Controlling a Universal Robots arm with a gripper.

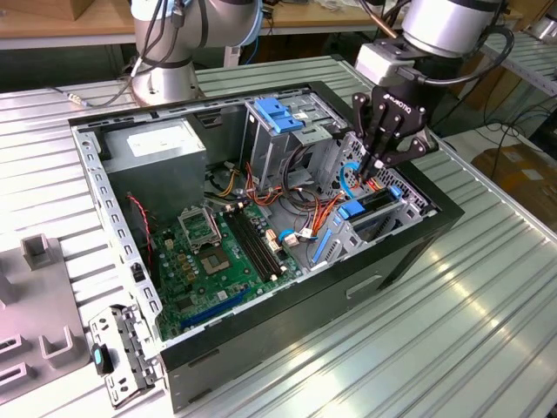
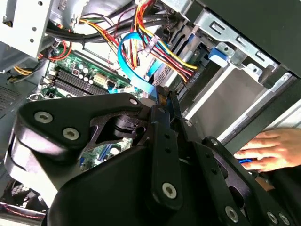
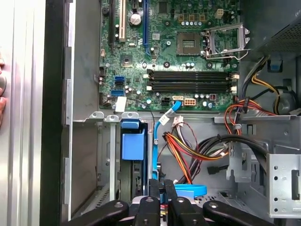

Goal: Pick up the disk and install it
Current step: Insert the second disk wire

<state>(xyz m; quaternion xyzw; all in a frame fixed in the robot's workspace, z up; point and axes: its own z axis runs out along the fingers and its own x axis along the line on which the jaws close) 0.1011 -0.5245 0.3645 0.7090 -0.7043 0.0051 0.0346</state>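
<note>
The disk point(image 1: 372, 204) sits in the drive cage at the front of the open computer case, with its blue side rails showing. In the first wrist view its blue rail tab point(image 3: 133, 140) sits just beyond my fingers. My gripper point(image 1: 376, 164) hangs right above the disk inside the case. In both wrist views its fingers point(image 2: 163, 104) are pressed together on a thin blue data cable point(image 2: 133, 66) that loops up from the motherboard point(image 3: 188, 56). The same cable point(image 3: 155, 141) curves round to my fingertips point(image 3: 160, 187).
Bundled red, yellow and orange wires point(image 3: 193, 150) crowd the space beside the cage. A grey power supply box point(image 1: 161, 144) sits at the case's back. A person's hand point(image 2: 272, 149) is over the table outside the case, well away from my gripper. The ribbed metal table point(image 1: 452, 331) surrounds the case.
</note>
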